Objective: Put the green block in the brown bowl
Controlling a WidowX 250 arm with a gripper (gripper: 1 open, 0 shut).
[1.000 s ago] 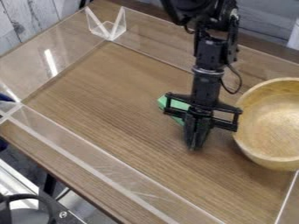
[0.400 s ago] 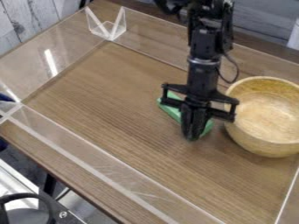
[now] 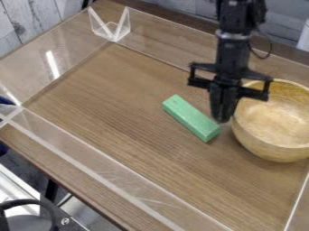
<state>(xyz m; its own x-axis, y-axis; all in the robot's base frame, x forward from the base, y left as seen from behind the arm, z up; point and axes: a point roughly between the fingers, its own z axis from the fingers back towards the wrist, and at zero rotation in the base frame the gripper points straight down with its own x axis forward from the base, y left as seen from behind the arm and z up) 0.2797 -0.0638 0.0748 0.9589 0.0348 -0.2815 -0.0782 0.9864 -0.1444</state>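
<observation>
Camera view: we saw the green block (image 3: 191, 118) lying flat on the brown surface (image 3: 103, 108), near its middle, set at a slant with one end toward the upper left and the other toward the lower right. The brown bowl (image 3: 276, 124) sat to the right of the block, upright and just beside it, its wide mouth facing up and its right side cut off by the picture's edge. We found the black claw (image 3: 222, 117) clenched, its fingers reaching down between the block and the bowl, close to the bowl's left rim; the block lay outside it. The tips looked a little blurred, so we could not say for certain whether they touched anything. Behind them, the dark arm (image 3: 237, 36) came down from the top of the picture. We also noticed a clear, pointed holder (image 3: 110, 25) at the upper left and a black ring-shaped part (image 3: 29, 215) at the lower left corner.
</observation>
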